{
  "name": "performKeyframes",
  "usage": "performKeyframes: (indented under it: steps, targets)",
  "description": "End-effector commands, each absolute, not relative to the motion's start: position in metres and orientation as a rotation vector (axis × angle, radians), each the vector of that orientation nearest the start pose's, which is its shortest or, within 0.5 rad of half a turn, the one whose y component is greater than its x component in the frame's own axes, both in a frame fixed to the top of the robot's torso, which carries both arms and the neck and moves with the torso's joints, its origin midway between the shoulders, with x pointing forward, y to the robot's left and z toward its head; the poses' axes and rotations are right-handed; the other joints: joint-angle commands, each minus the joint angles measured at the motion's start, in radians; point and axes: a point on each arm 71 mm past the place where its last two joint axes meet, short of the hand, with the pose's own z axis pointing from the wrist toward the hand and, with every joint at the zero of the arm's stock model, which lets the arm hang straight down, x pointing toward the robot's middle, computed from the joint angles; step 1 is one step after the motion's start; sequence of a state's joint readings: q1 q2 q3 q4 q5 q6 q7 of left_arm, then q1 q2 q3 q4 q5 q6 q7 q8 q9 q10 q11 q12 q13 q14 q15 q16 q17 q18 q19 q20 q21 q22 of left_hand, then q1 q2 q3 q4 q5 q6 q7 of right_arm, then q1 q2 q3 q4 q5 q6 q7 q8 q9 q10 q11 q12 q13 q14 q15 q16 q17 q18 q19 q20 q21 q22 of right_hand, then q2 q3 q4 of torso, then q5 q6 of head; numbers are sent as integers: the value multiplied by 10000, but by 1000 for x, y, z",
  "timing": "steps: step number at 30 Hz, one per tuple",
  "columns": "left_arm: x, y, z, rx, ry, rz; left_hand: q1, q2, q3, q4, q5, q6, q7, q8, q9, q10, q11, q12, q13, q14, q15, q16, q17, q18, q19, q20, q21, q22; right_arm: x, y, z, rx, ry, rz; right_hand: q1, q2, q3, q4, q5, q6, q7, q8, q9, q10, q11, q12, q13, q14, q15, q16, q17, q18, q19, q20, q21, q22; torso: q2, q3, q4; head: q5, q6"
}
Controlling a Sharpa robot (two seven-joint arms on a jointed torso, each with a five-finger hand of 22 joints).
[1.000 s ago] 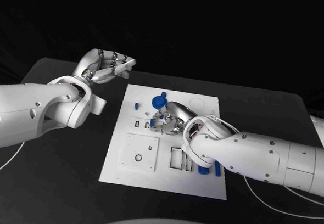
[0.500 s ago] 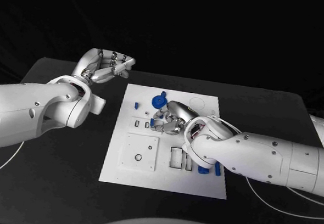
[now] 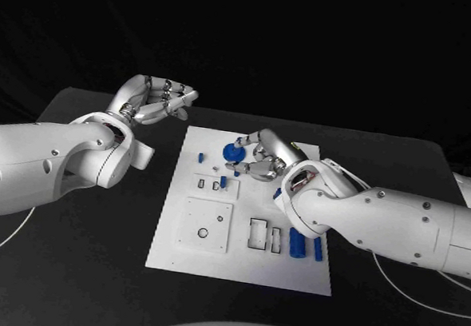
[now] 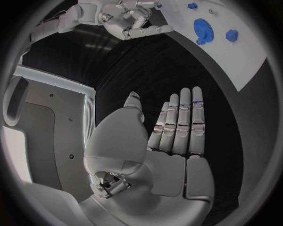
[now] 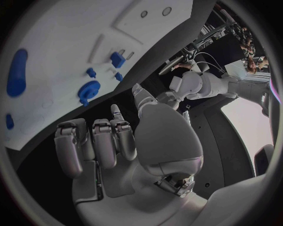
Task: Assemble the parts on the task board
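The white task board point(image 3: 242, 252) lies in the middle of the black table. A blue gear point(image 3: 234, 152) sits at its far end, also seen as the gear point(image 5: 88, 89) and the gear point(image 4: 203, 29). My right hand point(image 3: 262, 157) hovers just right of the gear, fingers half curled and holding nothing. Small blue pegs point(image 3: 201, 157) and a small blue block point(image 3: 220, 184) stand nearer on the board. Two long blue pieces point(image 3: 298, 241) lie at the near right. My left hand point(image 3: 156, 99) is raised off the board's far left corner, its palm point(image 4: 171, 141) flat and bare.
A square inset plate point(image 3: 205, 224) with holes and two rectangular slots point(image 3: 258, 233) take up the board's near half. Bare black table point(image 3: 420, 170) runs along both sides of the board. My right forearm point(image 3: 390, 226) crosses the board's right edge.
My right hand has risen from the small blue parts at mid-board and moved towards the far end beside the gear. The left hand has hardly moved.
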State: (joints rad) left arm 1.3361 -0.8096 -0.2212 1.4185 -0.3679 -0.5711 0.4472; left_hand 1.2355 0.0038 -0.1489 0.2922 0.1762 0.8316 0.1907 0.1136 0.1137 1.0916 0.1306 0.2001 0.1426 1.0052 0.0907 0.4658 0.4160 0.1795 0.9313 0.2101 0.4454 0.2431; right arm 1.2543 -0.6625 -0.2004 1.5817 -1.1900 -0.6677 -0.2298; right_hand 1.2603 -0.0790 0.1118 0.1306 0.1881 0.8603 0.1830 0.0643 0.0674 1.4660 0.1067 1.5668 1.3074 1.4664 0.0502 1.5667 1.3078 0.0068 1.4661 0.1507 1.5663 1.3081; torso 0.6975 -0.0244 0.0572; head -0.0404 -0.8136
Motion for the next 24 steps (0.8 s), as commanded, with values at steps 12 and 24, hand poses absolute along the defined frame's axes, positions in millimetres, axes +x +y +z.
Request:
performKeyframes:
  steps: [12, 24]
  targets:
    - [532, 205, -135, -3479, 17631, -9500, -445, -971, 481, 47, 337, -1144, -605, 121, -307, 3174, -817, 1690, 1923, 2092, -934, 2967, 2260, 3, 1279, -919, 2295, 1622, 461, -173, -148, 3998, 16244, 9387, -936, 716, -326, 825, 640, -353, 118, 32, 31, 1048, 188, 39, 2634, 1044, 192, 41, 2630, -68, 1047, 256, 45, 2627, -150, 80, -89, 251, -28]
    - [532, 182, -137, -2059, 19480, -8051, -1047, -1330, 412, 6, 166, 1, -529, 782, -156, 4792, -679, 13707, 14282, 5656, -785, 11050, 11548, -1694, 5967, -1020, 11004, 12835, 464, -209, -156, 5074, 17006, 8706, -999, 799, -433, 941, 739, -330, 155, 91, 56, 1048, 226, 39, 2634, 1044, 224, 41, 2630, -68, 1047, 286, 45, 2627, -220, 206, -211, 380, -93]
